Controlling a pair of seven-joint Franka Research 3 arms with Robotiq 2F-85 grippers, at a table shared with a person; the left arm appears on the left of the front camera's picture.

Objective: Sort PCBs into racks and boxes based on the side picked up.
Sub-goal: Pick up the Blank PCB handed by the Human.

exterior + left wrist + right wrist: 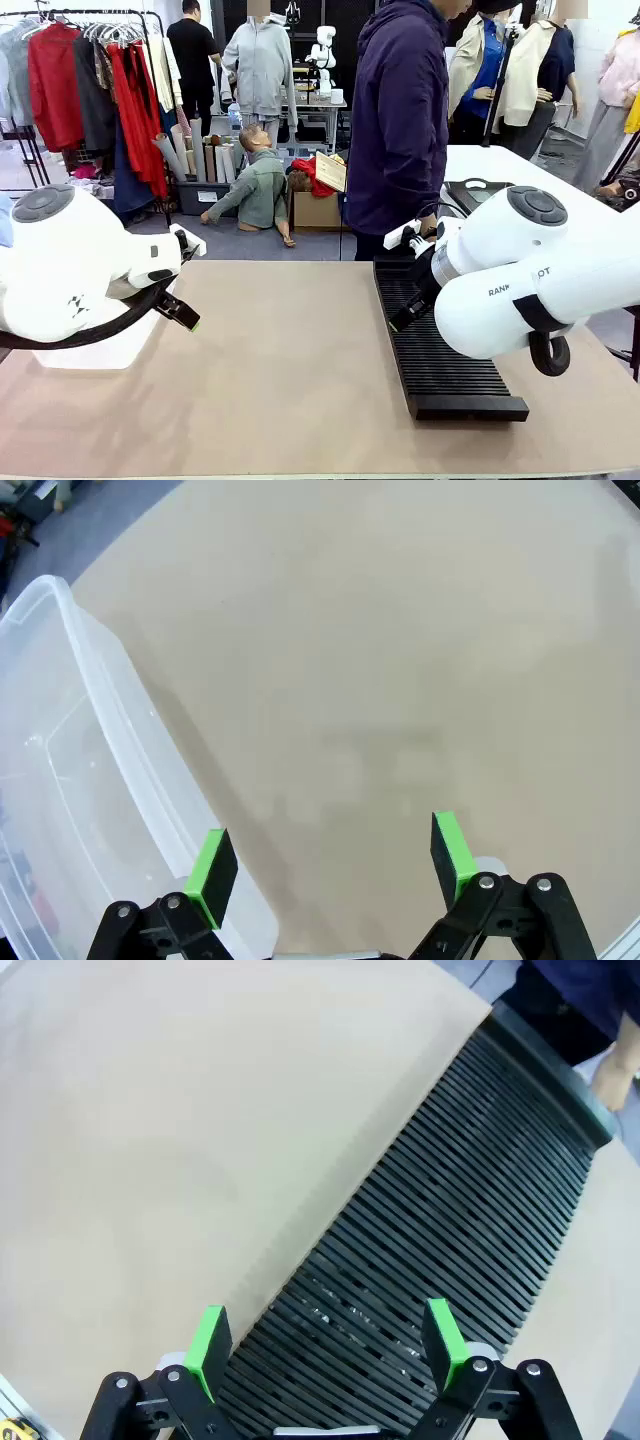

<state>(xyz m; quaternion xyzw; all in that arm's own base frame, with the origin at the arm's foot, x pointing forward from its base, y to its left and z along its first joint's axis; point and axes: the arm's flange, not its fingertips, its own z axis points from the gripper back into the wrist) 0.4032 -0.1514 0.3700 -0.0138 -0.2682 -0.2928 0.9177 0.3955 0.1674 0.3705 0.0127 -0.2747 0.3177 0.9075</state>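
Both grippers stood wide open with nothing in them. The right gripper [327, 1340] hung over the middle of the rack [450, 1260]. The left gripper [330, 860] was well off the rack's left side, with one pad above the rack-side rim of the box [95, 690]. I held no PCB, so I judged the sort not yet started.

My main worry was the person's hand [610, 1070] at the rack's far end. Had I swung the right arm along the rack, I could have struck it. The slots looked narrow, and I judged that a thin board brought in tilted would jam or ride over the ribs. On the left, a straight drop risked clipping the box wall and shoving the box farther from the rack. Misreading a board's face would have sent it to the wrong place.
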